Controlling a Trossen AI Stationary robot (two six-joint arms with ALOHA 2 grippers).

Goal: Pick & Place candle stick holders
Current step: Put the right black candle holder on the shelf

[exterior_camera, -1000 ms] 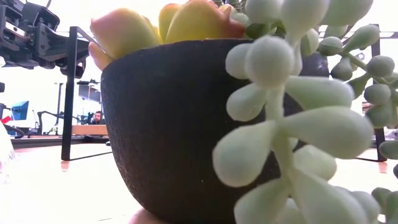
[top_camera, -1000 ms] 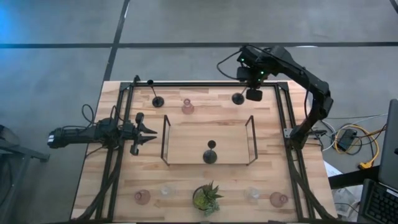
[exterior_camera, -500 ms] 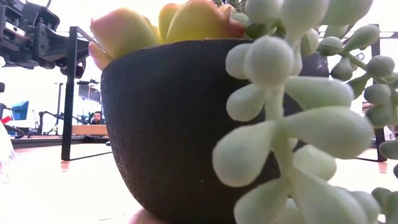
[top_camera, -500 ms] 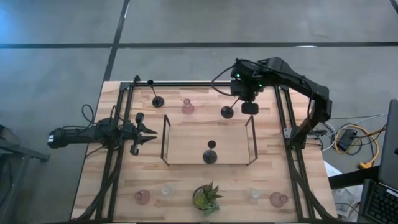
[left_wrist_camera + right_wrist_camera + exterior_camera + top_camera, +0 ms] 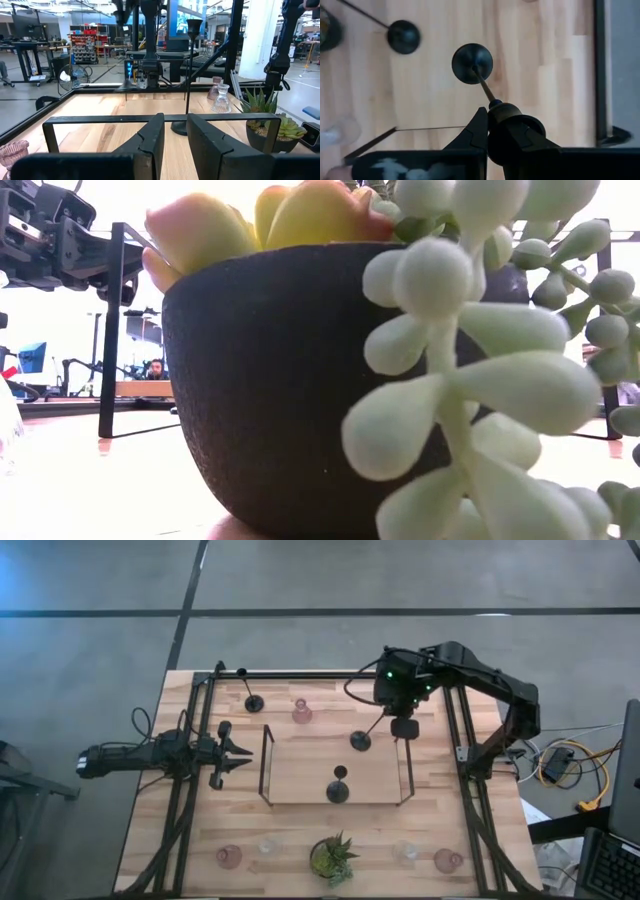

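Observation:
My right gripper (image 5: 402,727) (image 5: 490,112) is shut on a black candle stick holder (image 5: 362,738) over the far part of the black wire-framed wooden tray (image 5: 268,765). A second black holder (image 5: 338,790) stands on its round base in the tray, and it also shows in the left wrist view (image 5: 187,75). A third black holder (image 5: 254,702) and a pink glass holder (image 5: 302,712) stand beyond the tray. Two pink holders (image 5: 229,857) (image 5: 447,861) and two clear ones (image 5: 267,846) (image 5: 405,851) stand near the front edge. My left gripper (image 5: 243,752) (image 5: 175,125) waits open left of the tray. My right gripper pinches the holder's top cup (image 5: 507,120) between its two fingers, which come from above, pointing down. The thin stem (image 5: 484,85) slants down from the fingers to the round base (image 5: 472,63). The holder hangs tilted below the fingers, over the tray's wood.
A green potted plant (image 5: 332,858) stands at the front middle, and its dark pot (image 5: 280,380) fills the low view. A black frame (image 5: 200,700) runs round the tabletop. Bare wood lies between the tray and the front row.
My right gripper has moved from the table's far right toward the near edge and a little left, staying shut on the black holder. The holder's base has passed from the table beyond the tray to over the tray's far part.

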